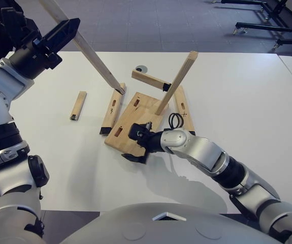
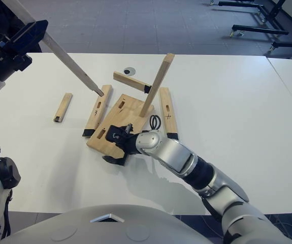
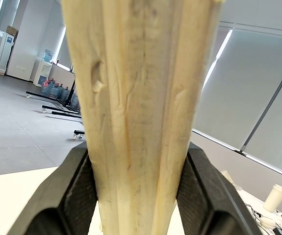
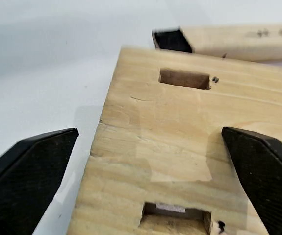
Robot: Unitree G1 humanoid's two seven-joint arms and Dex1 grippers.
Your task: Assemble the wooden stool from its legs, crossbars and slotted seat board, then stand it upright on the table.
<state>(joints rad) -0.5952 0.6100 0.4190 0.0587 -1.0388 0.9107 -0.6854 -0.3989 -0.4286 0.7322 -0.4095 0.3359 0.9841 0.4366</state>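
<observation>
The slotted seat board lies flat at mid-table, and one leg stands tilted in its far slot. My right gripper is open at the board's near edge; one finger is beside the seat board and the other is over it. High at the left, my left gripper is shut on a long leg. That leg slants down, its tip in the air above a slotted leg lying left of the board. In the left wrist view the held leg sits between the fingers.
Another slotted leg lies right of the board, next to a black loop of cord. A crossbar with a black end sticks out in the air from the standing leg, near a small grey disc. A short piece lies at the left.
</observation>
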